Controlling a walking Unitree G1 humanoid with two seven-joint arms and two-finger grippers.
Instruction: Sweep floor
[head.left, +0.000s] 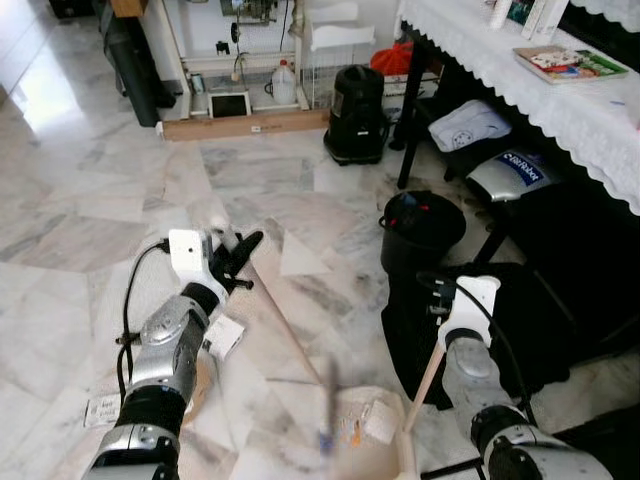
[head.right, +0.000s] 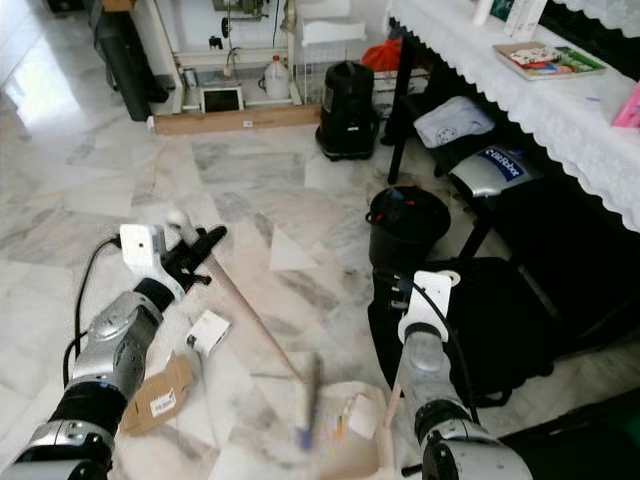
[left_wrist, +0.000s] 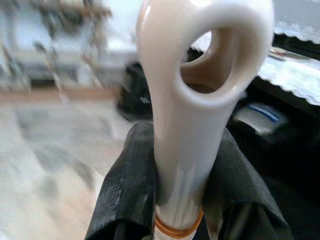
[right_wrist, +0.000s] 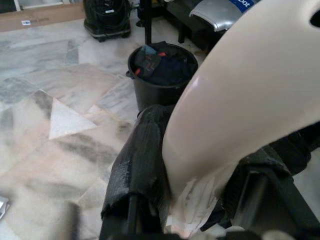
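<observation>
Two silver arms reach over the marble floor, the left gripper (head.left: 238, 258) clamped on one broom (head.left: 290, 335) and the right gripper (right_wrist: 190, 165) closed around one dustpan handle (right_wrist: 240, 105). One black bucket (head.left: 420, 232) stands right of centre, one black vacuum cleaner (head.left: 356, 115) farther off, one white jug (head.left: 284, 83) by the far wall. Three scraps of packaging litter the near floor: one small white box (head.right: 208, 332), one brown card (head.right: 158, 396), one paper label (head.left: 103, 408).

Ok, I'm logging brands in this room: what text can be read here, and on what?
"...Robot", first letters unclear: white on the blue label of the silver case under the table.
Sticker on the long cardboard box: too small to read.
Paper tag on the floor: too small to read.
Book cover on the white tablecloth: too blurred to read.
</observation>
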